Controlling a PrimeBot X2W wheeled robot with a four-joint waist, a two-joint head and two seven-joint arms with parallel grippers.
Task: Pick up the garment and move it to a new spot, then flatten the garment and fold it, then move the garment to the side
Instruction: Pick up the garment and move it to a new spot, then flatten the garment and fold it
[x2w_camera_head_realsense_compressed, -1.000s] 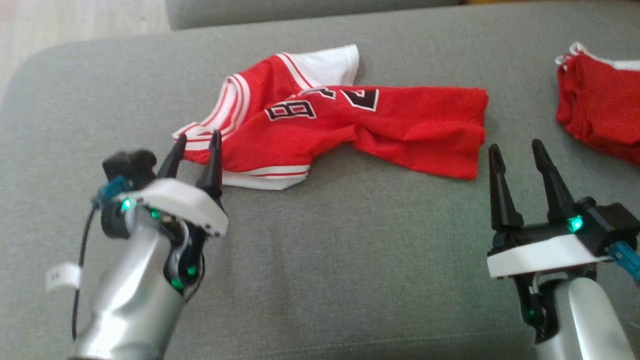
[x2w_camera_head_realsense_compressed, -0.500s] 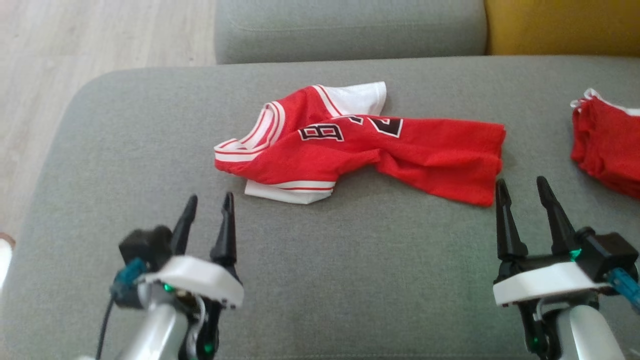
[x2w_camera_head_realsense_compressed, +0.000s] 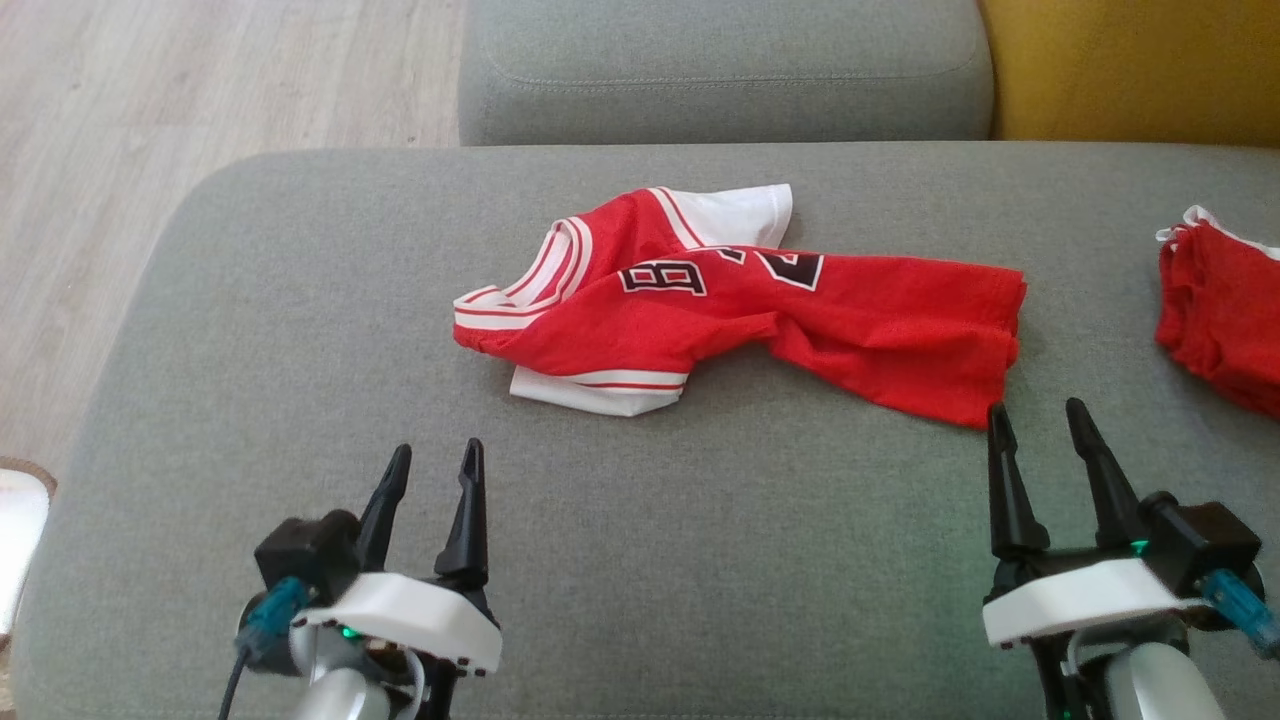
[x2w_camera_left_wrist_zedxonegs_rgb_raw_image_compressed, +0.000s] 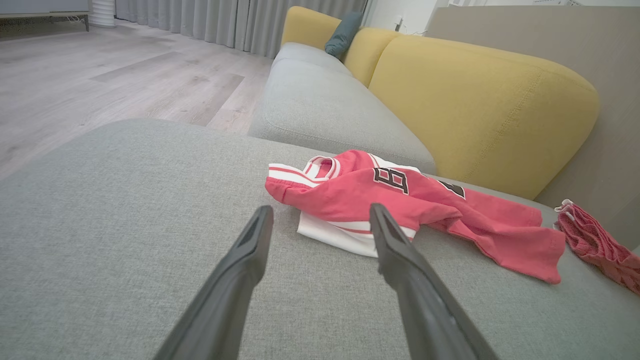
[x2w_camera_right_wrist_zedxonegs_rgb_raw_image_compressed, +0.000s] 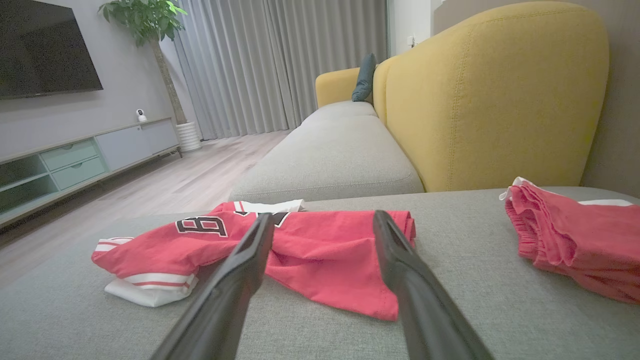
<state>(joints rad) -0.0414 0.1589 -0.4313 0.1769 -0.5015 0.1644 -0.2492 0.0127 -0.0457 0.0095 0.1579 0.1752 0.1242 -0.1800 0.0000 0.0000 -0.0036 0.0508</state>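
Now holding left claw (x2w_camera_head_realsense_compressed: 436, 447) and right claw (x2w_camera_head_realsense_compressed: 1035, 406) spread wide, empty, low over grey sofa cushion (x2w_camera_head_realsense_compressed: 700, 560), flanking red jersey (x2w_camera_head_realsense_compressed: 740, 320), probably readying two-handed pickup. Finding jersey lying crumpled, twisted mid-cushion, apart from second red garment (x2w_camera_head_realsense_compressed: 1220, 340).

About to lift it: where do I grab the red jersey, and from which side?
Likely the near hem corner of the jersey, lying thin on the cushion ahead of the right gripper; come in low from the robot's side. The left gripper could take the white-trimmed sleeve edge facing it. The middle is bunched.
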